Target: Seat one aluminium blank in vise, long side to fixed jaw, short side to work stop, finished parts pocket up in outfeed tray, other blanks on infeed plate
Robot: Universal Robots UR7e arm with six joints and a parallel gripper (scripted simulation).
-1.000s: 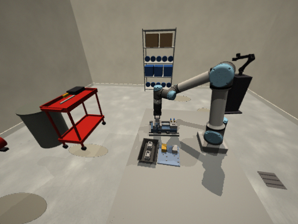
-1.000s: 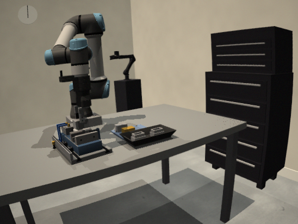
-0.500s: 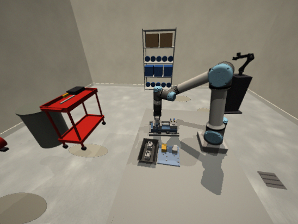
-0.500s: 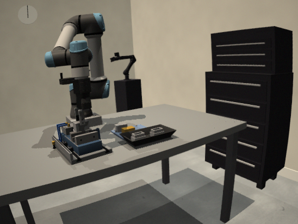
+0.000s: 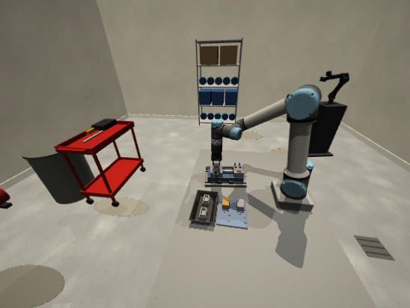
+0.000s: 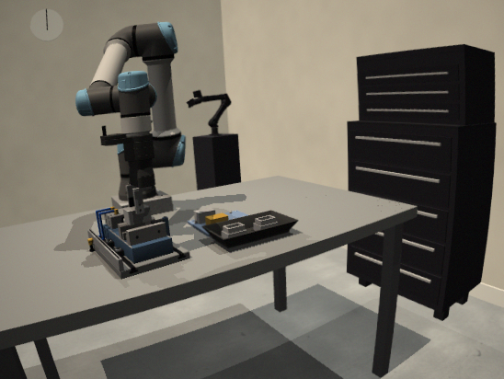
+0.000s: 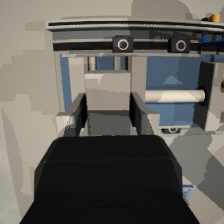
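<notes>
My gripper [image 7: 108,103] is shut on a grey aluminium blank [image 7: 108,102] and holds it at the blue vise [image 5: 225,176], near the vise's left end in the top view. In the exterior view the gripper [image 6: 136,207] stands upright at the vise [image 6: 133,239], with the blank low at the opening; I cannot tell whether it rests on the bars. The dark outfeed tray [image 5: 203,207] holds two finished parts [image 6: 234,226] [image 6: 268,221], pocket up. On the infeed plate [image 5: 233,216] lie a brass blank [image 5: 226,202] and an aluminium blank [image 5: 240,203].
The arm's base [image 5: 295,191] stands right of the vise. The vise's white rod [image 7: 175,96] lies right of the fingers in the wrist view. A red cart [image 5: 101,157], a shelf rack [image 5: 218,80] and a black drawer cabinet [image 6: 418,170] stand off the table.
</notes>
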